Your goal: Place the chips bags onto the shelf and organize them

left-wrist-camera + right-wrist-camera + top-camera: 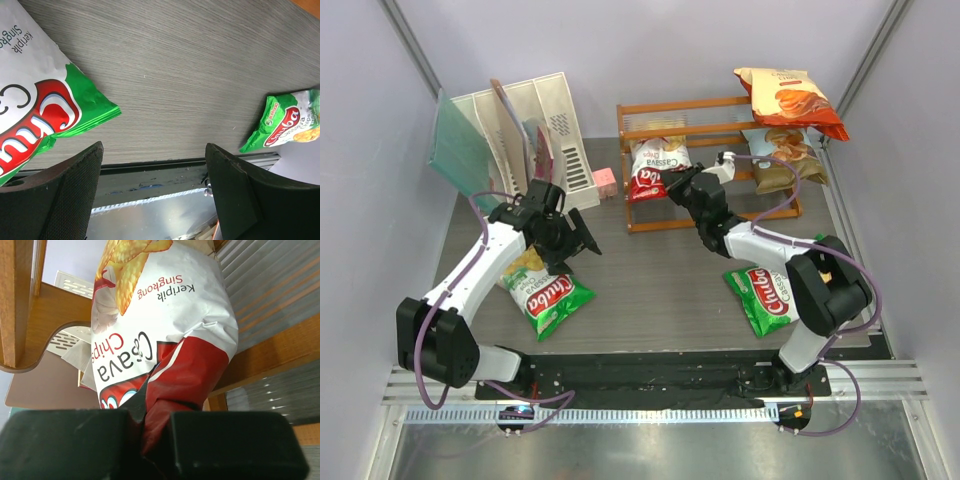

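Observation:
A red and white chips bag (653,165) is partly inside the left side of the wooden shelf (720,107), and my right gripper (670,185) is shut on its lower red edge. In the right wrist view the bag (165,330) rises from the closed gripper (150,435), with the shelf's wood (55,315) behind it. A cream and orange-red bag (790,100) lies on the shelf's top right. A light-blue and brown bag (785,155) sits below it. Green bags lie on the table at left (552,300) and right (765,295). My left gripper (578,250) hangs open over the left green bag (45,115), holding nothing (155,190).
A white file organizer (535,125) with folders stands at the back left, with a small pink block (605,182) beside it. The table's near edge and a metal rail (150,200) show under the left gripper. The right green bag (290,125) lies near that edge.

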You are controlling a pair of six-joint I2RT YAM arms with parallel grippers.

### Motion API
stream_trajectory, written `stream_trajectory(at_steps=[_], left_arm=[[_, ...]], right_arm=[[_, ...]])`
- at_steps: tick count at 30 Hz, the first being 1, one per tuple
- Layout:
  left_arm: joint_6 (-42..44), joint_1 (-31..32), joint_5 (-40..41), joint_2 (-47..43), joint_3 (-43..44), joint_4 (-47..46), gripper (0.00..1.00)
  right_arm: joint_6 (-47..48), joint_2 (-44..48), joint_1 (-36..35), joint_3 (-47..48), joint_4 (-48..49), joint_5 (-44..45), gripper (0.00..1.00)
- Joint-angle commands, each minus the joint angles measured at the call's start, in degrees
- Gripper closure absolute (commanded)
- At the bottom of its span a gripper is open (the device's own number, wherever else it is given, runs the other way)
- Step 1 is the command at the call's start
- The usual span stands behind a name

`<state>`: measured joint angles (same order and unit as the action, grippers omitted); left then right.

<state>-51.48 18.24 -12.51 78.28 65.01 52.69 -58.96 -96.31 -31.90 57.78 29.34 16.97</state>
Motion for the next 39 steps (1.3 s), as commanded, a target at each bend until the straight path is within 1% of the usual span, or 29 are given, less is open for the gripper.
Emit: stream_trajectory(at_steps=[1,2,3,4,6,9,10,14,15,17,21,25,29,34,35,36,37,39], left_arm=[[1.6,-0.5,-0.1,0.2,1.0,0.2,0.18],[1.5,-0.5,0.0,0.2,0.7,0.1,0.18],[1.5,-0.5,-0.1,0.0,0.6,-0.2,0.18],[1.3,-0.4,-0.3,0.1,0.3,-0.6,0.18],[1.1,-0.4,-0.7,0.1,-0.3,-1.4,0.18],[0.9,-0.5,-1.5,0.6,-0.9,-2.3,0.18],[0.9,-0.5,-1.6,0.9,-0.9,-2.5,0.18],[1.5,-0.5,-2.3,2.0,0.4,-2.5,0.18],[1.6,-0.5,-2.0,2.1,0.7,-2.4,0.18],[2.1,-0.5,-1.0,2.3,1.9,-2.1,0.18],[2.5,-0.8,-0.8,2.6,2.9,-2.1,0.18],[2.5,-1.1,-0.9,2.4,2.6,-2.7,0.18],[3.0,-1.4,-0.7,2.4,2.3,-2.1,0.18],[6.9,-3.6,4.7,0.9,3.6,2.1,0.15],[7.5,-5.2,5.9,0.6,4.1,3.0,0.14],[8.1,-5.9,9.6,0.0,4.6,4.2,0.14],[8.5,-6.9,12.0,-0.2,6.2,7.9,0.12],[8.9,-9.0,18.6,-1.2,8.1,11.7,0.09]], right_arm=[[0.5,-0.4,-0.2,1.3,-2.5,-1.4,0.86],[0.5,0.0,-0.1,0.8,-2.9,-1.6,0.82],[0.7,0.3,-0.1,0.3,-3.2,-1.8,0.80],[0.9,1.2,-0.2,-0.1,-3.8,-1.9,0.74],[1.8,1.8,-0.1,-0.5,-4.9,-2.6,0.70],[1.7,3.1,-0.2,-1.3,-5.8,-2.8,0.47],[1.6,3.2,-0.1,-1.4,-6.1,-2.6,0.30],[2.5,4.1,0.0,-0.1,-10.9,-3.3,0.25],[3.0,4.8,-0.1,0.1,-11.8,-3.4,0.22],[3.9,6.2,0.0,-0.1,-14.1,-3.7,0.21],[4.5,11.3,0.3,-1.3,-17.1,-3.3,0.17],[5.0,13.4,0.7,-1.7,-18.3,-2.6,0.16],[5.3,14.9,1.3,-0.7,-20.5,-4.0,0.15],[5.2,20.9,1.3,-2.9,-24.0,-5.0,0.15],[5.3,23.5,1.2,-3.4,-25.7,-5.1,0.15],[5.1,24.8,1.3,-4.2,-26.9,-5.2,0.16],[5.2,26.4,1.2,-4.8,-28.9,-5.9,0.16],[5.7,31.0,1.2,-6.0,-33.5,-6.4,0.15]])
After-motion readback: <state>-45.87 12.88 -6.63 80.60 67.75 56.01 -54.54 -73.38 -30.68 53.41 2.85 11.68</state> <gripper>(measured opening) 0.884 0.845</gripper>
